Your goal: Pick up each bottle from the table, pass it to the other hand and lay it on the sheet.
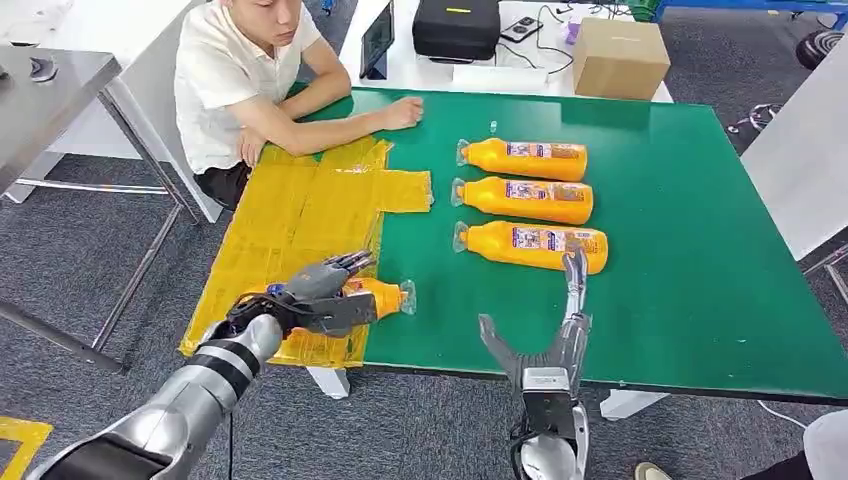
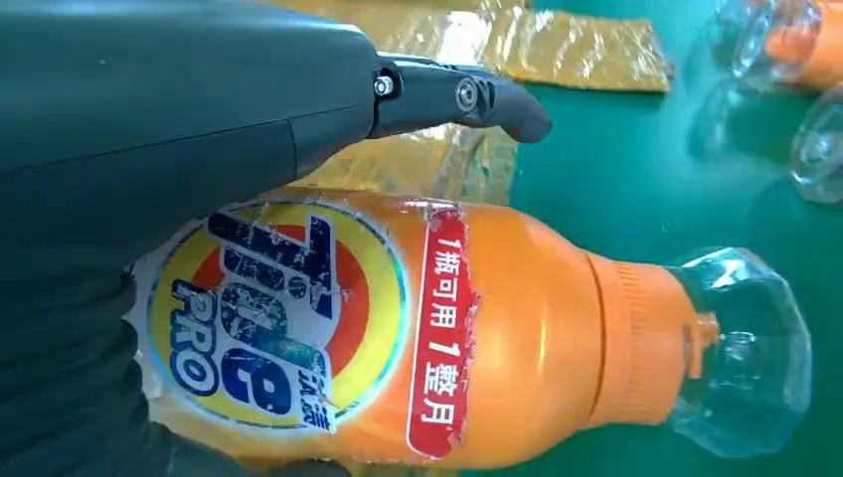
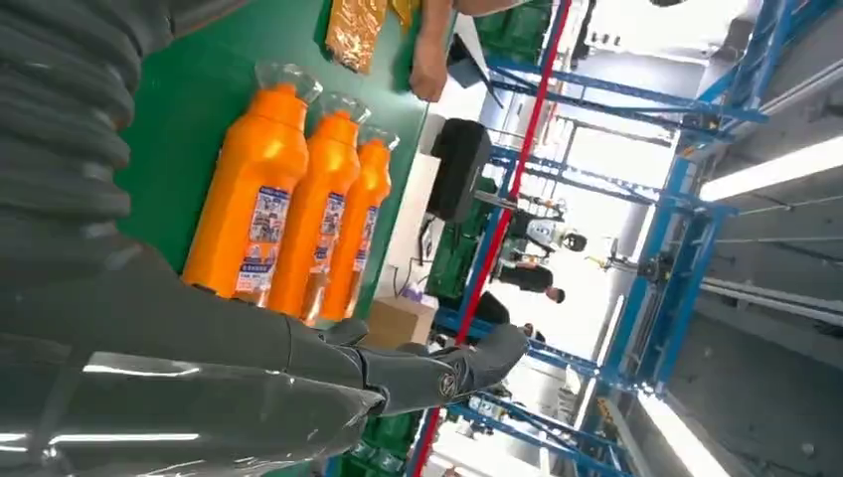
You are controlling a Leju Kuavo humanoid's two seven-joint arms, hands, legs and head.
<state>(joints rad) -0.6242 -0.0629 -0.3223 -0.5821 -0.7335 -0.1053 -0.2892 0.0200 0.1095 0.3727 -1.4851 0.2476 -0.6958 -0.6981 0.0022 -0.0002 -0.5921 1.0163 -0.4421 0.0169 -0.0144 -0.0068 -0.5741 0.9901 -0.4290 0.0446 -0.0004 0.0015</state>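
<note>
An orange detergent bottle (image 1: 385, 297) with a clear cap lies at the near right corner of the yellow sheet (image 1: 300, 210), its cap over the green table. My left hand (image 1: 325, 292) is over its body. In the left wrist view the bottle (image 2: 447, 338) lies against the palm, and the fingers (image 2: 467, 97) stretch straight out, clear of it. Three more orange bottles (image 1: 525, 160) (image 1: 525, 201) (image 1: 532, 246) lie side by side on the table. My right hand (image 1: 560, 335) hovers open at the near edge, one finger reaching toward the nearest bottle (image 3: 253, 199).
A person sits at the far left of the green table (image 1: 680, 250), forearm (image 1: 340, 125) resting beside the sheet's far end. Behind the table are a cardboard box (image 1: 620, 58), a black case (image 1: 456, 27) and a tablet (image 1: 377, 42). A grey table (image 1: 50, 90) stands to the left.
</note>
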